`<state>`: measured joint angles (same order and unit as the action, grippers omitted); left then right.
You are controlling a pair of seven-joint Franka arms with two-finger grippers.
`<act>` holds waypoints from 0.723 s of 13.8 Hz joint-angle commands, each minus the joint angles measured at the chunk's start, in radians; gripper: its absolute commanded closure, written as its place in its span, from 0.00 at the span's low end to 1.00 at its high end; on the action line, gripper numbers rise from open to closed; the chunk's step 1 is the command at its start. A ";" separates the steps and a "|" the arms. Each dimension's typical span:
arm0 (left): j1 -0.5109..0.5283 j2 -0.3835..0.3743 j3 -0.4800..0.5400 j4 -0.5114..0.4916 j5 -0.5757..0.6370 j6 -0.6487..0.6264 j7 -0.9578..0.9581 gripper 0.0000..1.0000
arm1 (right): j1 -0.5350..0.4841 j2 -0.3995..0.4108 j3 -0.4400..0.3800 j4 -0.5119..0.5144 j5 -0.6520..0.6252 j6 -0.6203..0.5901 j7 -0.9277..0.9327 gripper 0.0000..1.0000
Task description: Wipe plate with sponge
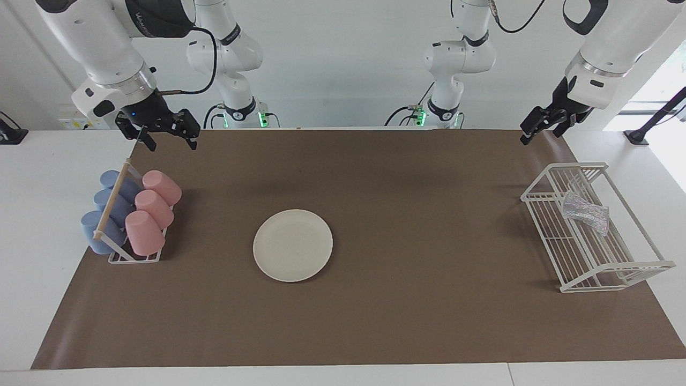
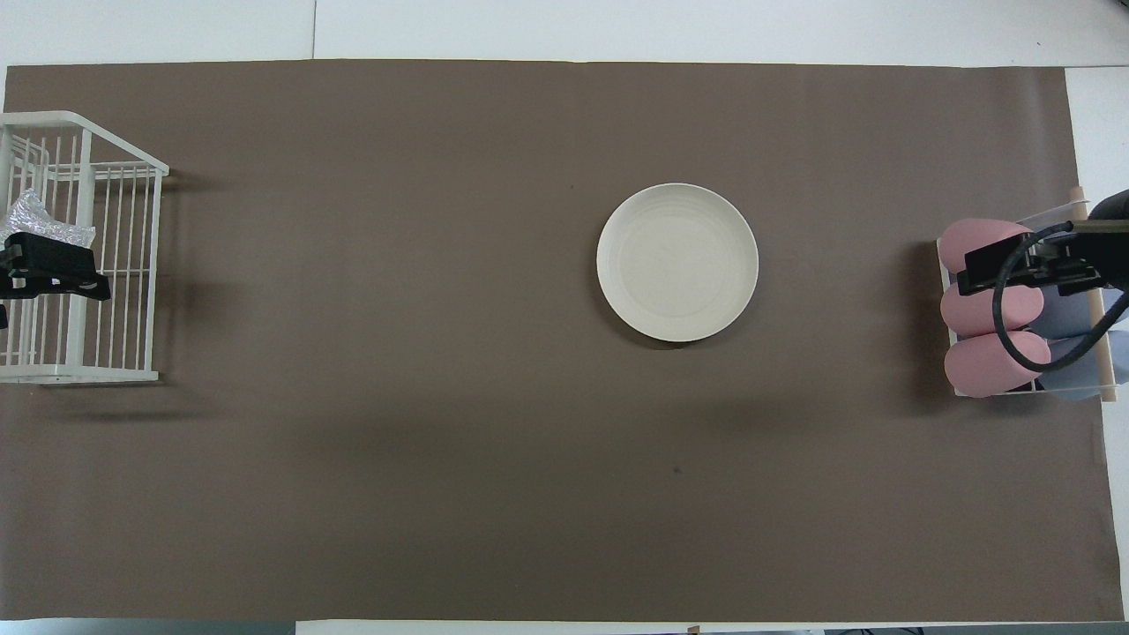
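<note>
Sponge point(image 1: 586, 212) first, since nothing has been picked up yet: it lies floppy on the wires of the white rack point(image 1: 643, 268) at my left arm's end of the table, well apart from the plate point(image 1: 292, 245), which sits flat and bare on the brown mat point(image 1: 429, 321) near the middle. My left gripper point(image 1: 541, 128) hangs in the air over the mat's edge near the rack, jaws wide and empty. My right gripper point(image 1: 167, 134) waits, also wide and empty, above the stand of pink and blue cups point(image 1: 153, 206).

My worry is the rack. Coming down on the sponge, I could catch a fingertip on a wire or the raised side rail and drag or tip the light frame. The pad is soft and pinched in the middle, so a shallow pinch may take only a corner and let it slip out on the way over. It seems partly propped against the rails, though I can't be sure. The plate is loose; a hard wipe could slide it
</note>
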<state>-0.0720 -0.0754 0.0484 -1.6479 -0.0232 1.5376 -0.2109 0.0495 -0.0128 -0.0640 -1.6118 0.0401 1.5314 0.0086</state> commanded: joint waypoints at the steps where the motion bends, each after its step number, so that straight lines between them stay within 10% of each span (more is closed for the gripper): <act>1: -0.002 0.002 0.004 0.007 0.014 0.006 0.013 0.00 | -0.013 -0.013 0.010 -0.008 -0.016 -0.013 -0.018 0.00; 10: 0.001 0.002 0.008 0.005 0.025 0.024 0.002 0.00 | -0.014 -0.013 0.010 -0.008 -0.016 -0.013 -0.016 0.00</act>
<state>-0.0709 -0.0754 0.0523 -1.6479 -0.0209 1.5509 -0.2110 0.0495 -0.0129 -0.0640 -1.6118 0.0401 1.5314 0.0086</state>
